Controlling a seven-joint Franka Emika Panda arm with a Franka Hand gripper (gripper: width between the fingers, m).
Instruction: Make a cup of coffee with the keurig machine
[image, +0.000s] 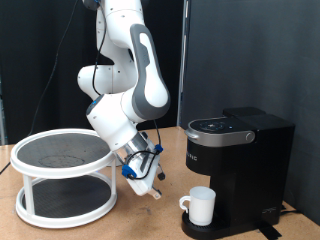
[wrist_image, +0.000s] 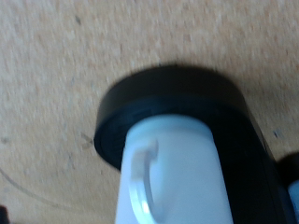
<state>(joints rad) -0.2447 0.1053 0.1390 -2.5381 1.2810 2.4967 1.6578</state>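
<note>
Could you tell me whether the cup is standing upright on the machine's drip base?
Yes, upright: the cup stands with its opening upward on the round drip base of the keurig machine. The end effector is beside it, not touching.

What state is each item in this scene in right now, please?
cup: upright on the machine's round drip base, handle toward the exterior view's left.
keurig machine: lid down.
gripper: hangs above the table, beside the cup, holding nothing that shows.
two-tier round stand: upright on the table.
</note>
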